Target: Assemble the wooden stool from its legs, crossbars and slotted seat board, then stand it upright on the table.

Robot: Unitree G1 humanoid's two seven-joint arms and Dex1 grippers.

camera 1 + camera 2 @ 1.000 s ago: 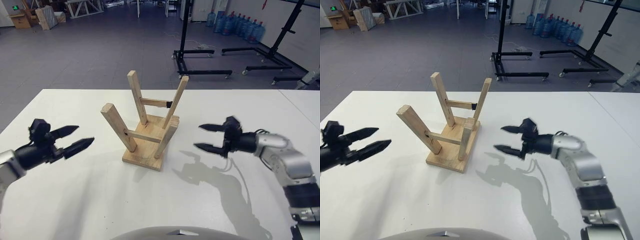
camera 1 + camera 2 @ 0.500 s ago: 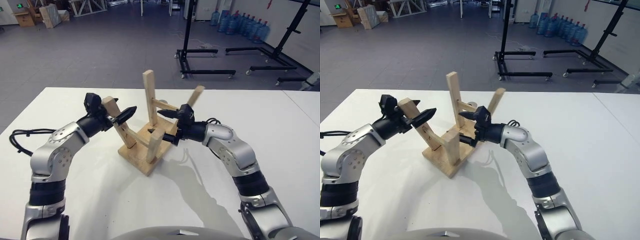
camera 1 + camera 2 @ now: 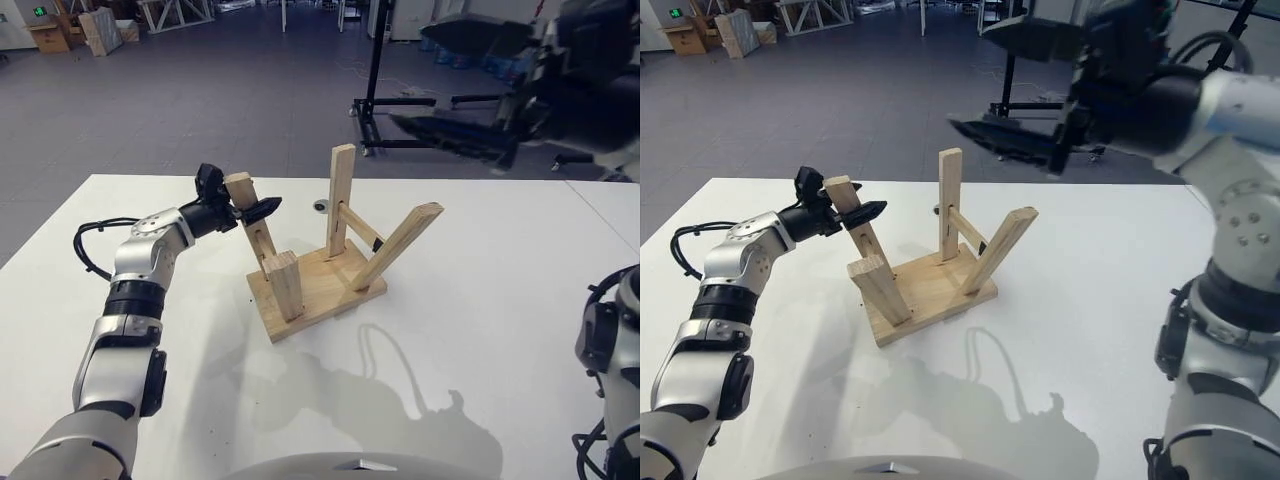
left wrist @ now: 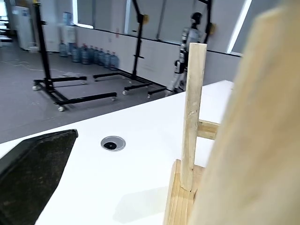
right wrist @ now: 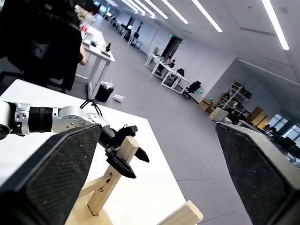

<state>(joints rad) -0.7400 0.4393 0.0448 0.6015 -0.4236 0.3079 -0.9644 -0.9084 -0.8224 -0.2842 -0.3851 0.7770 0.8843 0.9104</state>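
1. Stool position: I see the wooden stool inverted near the middle of the white desk. Its seat board lies on the desk surface and its legs point upward.

2. Leg arrangement:
- The leg on the robot's left, on the far side of the board, leans slightly.
- The near leg rises from the front left corner of the board.
- The far leg stands close to upright.
- The leg on the robot's right tilts strongly outward.
- A crossbar joins the far leg to the tilted right-hand leg.

3. Left pincer: it is at the top end of the left leg, with that leg between its fingers. The left wrist view shows a gap of bare desk between one black finger and the wood, so I read the fingers as spread and not clamped.

4. Right pincer: it is held high above the desk, well apart from the stool, with its two fingers spread wide.

5. Desk fitting: a round cable port sits in the desk just behind the stool.
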